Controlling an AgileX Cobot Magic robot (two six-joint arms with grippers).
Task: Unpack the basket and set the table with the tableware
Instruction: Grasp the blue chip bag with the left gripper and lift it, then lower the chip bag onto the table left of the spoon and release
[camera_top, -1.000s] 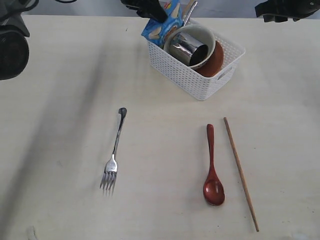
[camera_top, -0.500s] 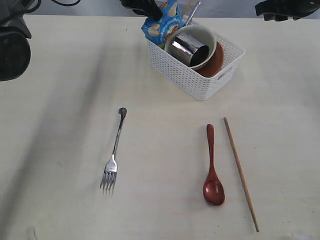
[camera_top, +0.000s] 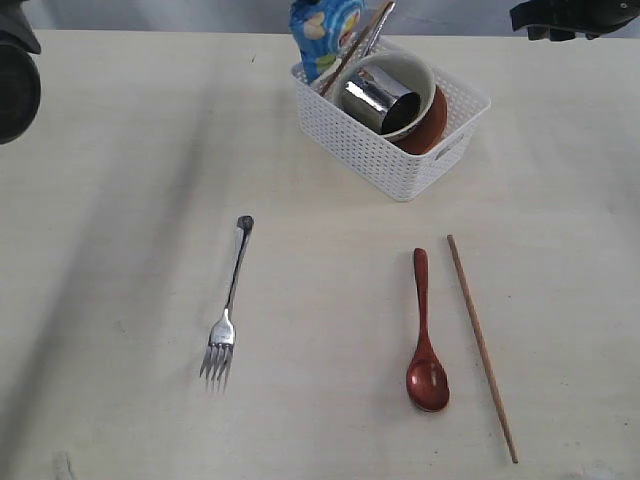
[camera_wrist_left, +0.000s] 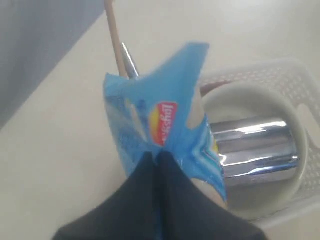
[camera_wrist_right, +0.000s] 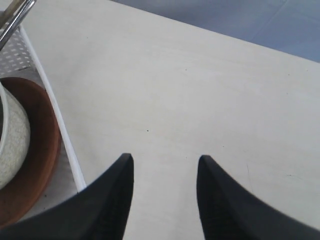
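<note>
The white basket (camera_top: 400, 160) stands at the back of the table (camera_top: 120, 200). In it lie a cream bowl (camera_top: 418, 72) with a steel cup (camera_top: 378, 98), a brown plate (camera_top: 434, 125), and a leaning chopstick (camera_top: 350, 50) and knife (camera_top: 380, 22). My left gripper (camera_wrist_left: 159, 155) is shut on the blue snack packet (camera_wrist_left: 160, 115), held above the basket's far corner. My right gripper (camera_wrist_right: 165, 160) hangs open over bare table just outside the basket wall (camera_wrist_right: 55, 110). A fork (camera_top: 230, 300), a wooden spoon (camera_top: 424, 335) and a chopstick (camera_top: 481, 345) lie on the table in front.
The right arm's dark body (camera_top: 575, 15) shows at the top right edge, and a dark part of the left arm (camera_top: 12, 70) at the top left. Bare tabletop lies between the fork and the spoon.
My left gripper has shut on the blue packet and raised it out of the basket's far corner. The right gripper has not moved.
</note>
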